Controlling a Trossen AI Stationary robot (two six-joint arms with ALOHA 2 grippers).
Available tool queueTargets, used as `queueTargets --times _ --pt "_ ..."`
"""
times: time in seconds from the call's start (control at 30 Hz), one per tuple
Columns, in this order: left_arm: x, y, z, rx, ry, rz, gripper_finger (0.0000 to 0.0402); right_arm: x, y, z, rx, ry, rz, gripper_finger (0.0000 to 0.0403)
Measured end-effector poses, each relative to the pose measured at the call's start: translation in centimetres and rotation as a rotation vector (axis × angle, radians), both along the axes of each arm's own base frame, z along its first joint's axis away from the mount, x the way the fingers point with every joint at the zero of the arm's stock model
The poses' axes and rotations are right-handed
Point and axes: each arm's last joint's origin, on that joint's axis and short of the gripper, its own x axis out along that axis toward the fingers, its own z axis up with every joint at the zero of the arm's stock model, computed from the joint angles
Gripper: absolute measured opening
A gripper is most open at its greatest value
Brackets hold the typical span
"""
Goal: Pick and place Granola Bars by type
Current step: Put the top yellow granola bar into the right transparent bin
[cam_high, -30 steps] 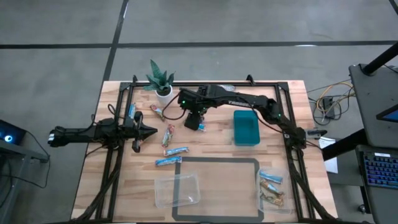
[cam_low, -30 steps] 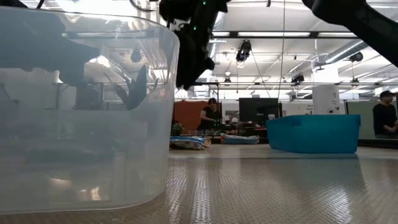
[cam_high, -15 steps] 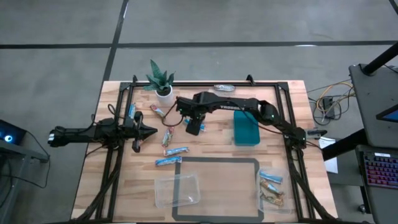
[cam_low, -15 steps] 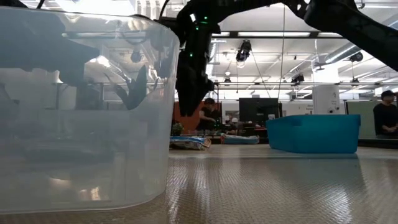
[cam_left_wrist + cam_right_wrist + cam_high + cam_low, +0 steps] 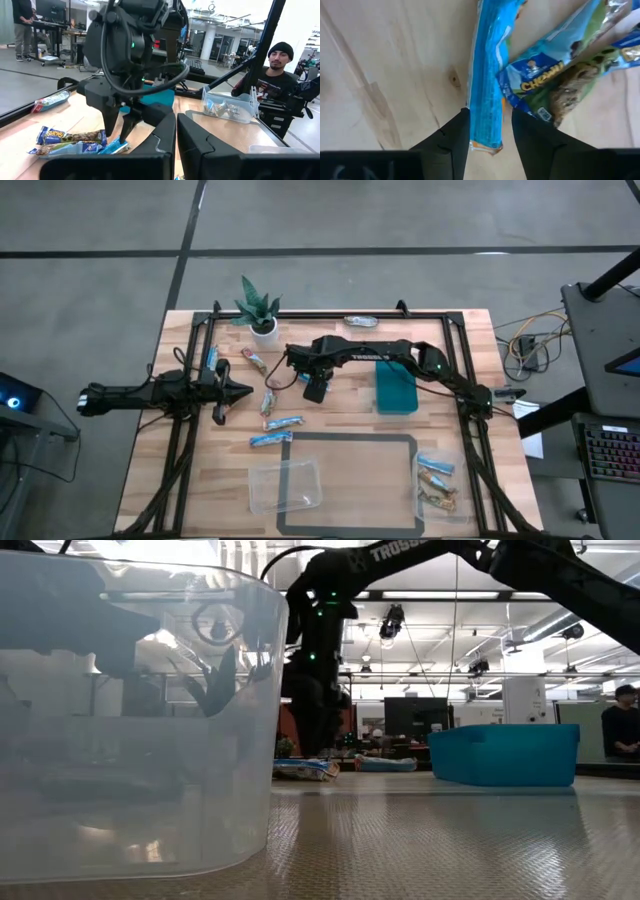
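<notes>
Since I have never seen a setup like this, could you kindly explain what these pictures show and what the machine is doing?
It is a robot with two dark arms at a wooden table, each ending in a two-finger gripper. One camera looks straight down, one sits at table height, and one rides on each wrist. The right gripper has reached down over a pile of granola bars near mid-table; its wrist camera shows its fingers either side of a bright blue bar, not yet clearly clamped. The left gripper waits at the table's left side, fingers shut. Also there: a teal bin, a clear tub, another tub already holding some bars, and a small potted plant.
</notes>
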Motion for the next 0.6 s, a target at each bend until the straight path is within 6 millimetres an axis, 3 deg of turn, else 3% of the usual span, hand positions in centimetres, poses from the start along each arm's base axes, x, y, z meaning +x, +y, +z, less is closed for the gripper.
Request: queueTargets --times 0.6 --pt "0.0 0.0 0.0 0.000 0.000 0.000 0.0000 -0.5 0.3 -2.5 0.028 0.025 0.006 0.0114"
